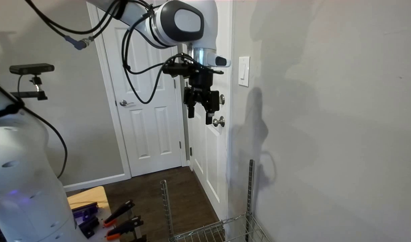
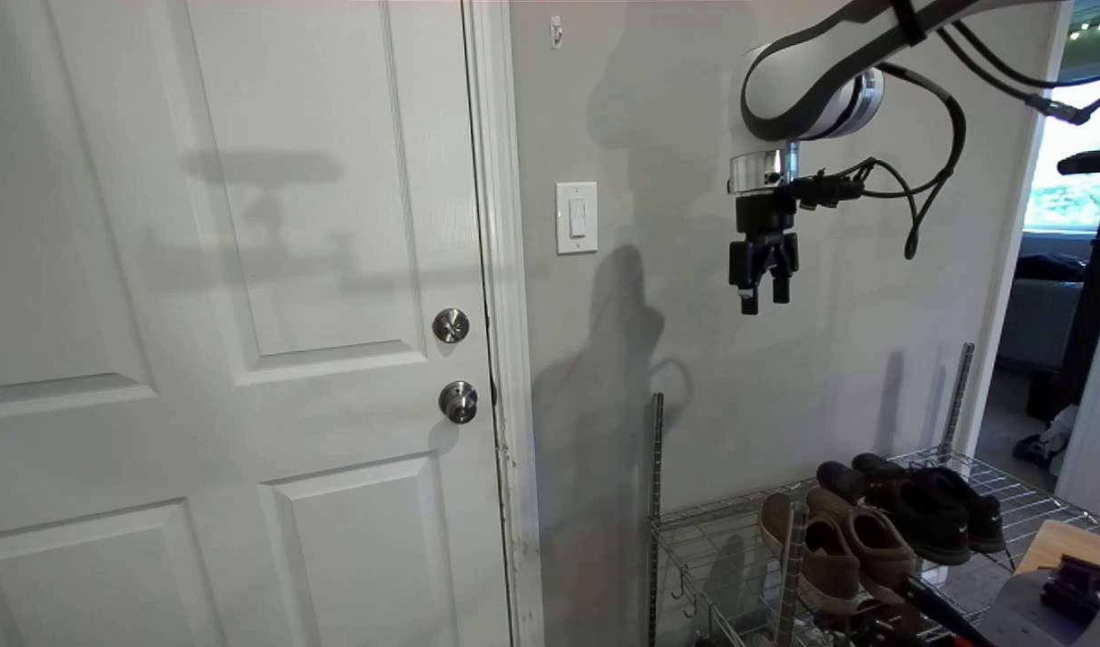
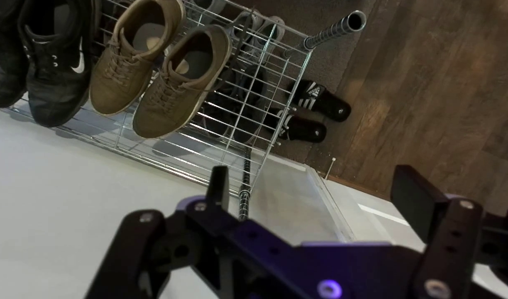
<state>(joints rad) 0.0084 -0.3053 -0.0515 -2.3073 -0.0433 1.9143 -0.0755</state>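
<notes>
My black gripper (image 1: 200, 117) points straight down in mid-air with its two fingers spread apart. It is empty and touches nothing; it also shows in an exterior view (image 2: 765, 301) and in the wrist view (image 3: 314, 180). A white light switch (image 2: 577, 217) is on the grey wall near it, seen also in an exterior view (image 1: 244, 71). A white door has a round metal knob (image 2: 458, 402) and a lock (image 2: 450, 325) above it. Below the gripper is a wire shoe rack (image 3: 221, 162). Brown shoes (image 3: 167, 97) and black shoes (image 3: 57, 83) stand on its top shelf.
Metal rack posts rise above the shelf, such as the near post (image 2: 791, 575) and the post by the wall (image 1: 250, 188). Black sandals (image 3: 320, 99) lie on the wooden floor. Orange-and-black clamps (image 1: 125, 227) sit by the robot base. A second white door (image 1: 148, 127) has a lever handle.
</notes>
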